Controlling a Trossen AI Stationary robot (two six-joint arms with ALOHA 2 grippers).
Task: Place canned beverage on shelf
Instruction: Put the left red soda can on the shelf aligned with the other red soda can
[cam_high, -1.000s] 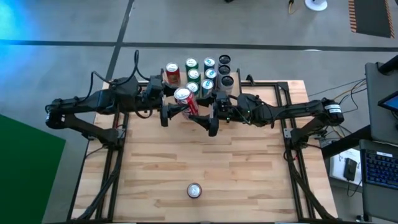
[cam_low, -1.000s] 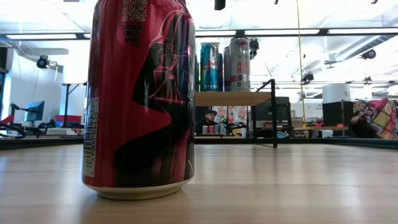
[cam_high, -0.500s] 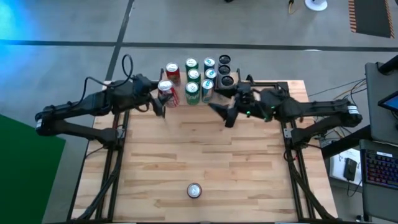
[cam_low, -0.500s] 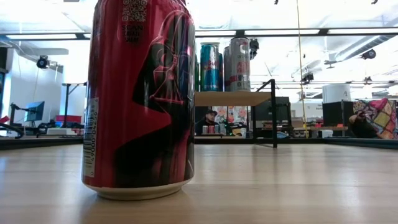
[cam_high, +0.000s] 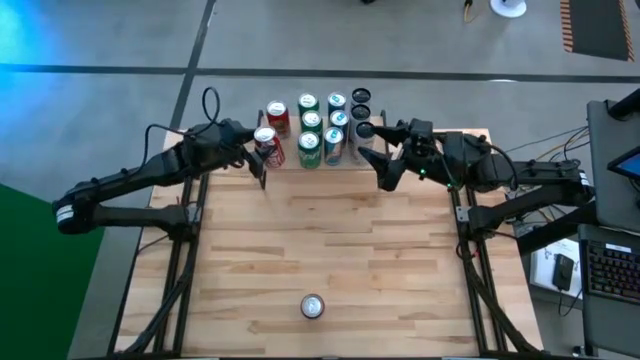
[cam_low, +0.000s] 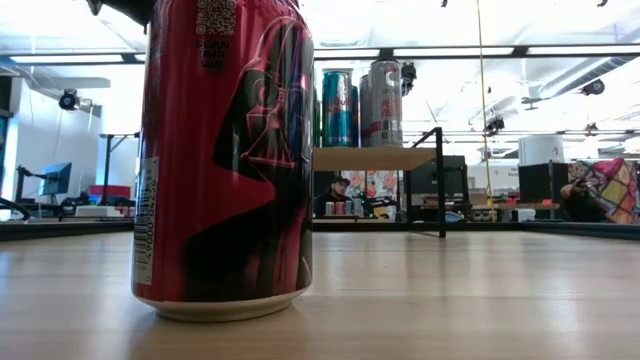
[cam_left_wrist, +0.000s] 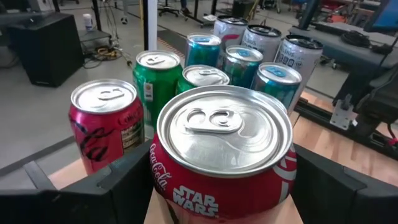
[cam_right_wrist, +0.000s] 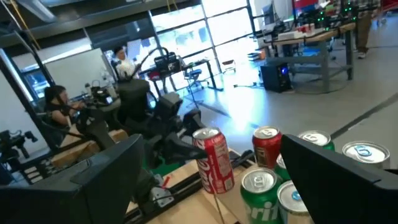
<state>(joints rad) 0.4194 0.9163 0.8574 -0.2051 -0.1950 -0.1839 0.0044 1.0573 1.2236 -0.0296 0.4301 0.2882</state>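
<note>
Since a second ago, carried from mid-table back to the shelf's left end: a red can (cam_high: 266, 146), gripped by the left gripper (cam_high: 262, 158), fingers clamped on both sides of the can body in the left wrist view (cam_left_wrist: 224, 149). Held just in front of another red can (cam_high: 277, 117), beside the green cans (cam_high: 310, 150); whether resting on the shelf (cam_low: 375, 158) or above it, cannot tell. Pulled back meanwhile toward the table's right edge: the right gripper (cam_high: 384, 168), jaws spread wide and empty, near the dark cans (cam_high: 361, 98) at the shelf's right end. Packed on the shelf in rows, per the high view: red, green, teal (cam_high: 336, 103) and dark cans. Standing alone near the front edge of the table (cam_high: 400, 290), well apart from both arms: one more red can (cam_high: 312, 306), filling the left of the low view (cam_low: 225, 150). Visible beyond the table in the right wrist view: a seated person (cam_right_wrist: 57, 106) in the room.
</note>
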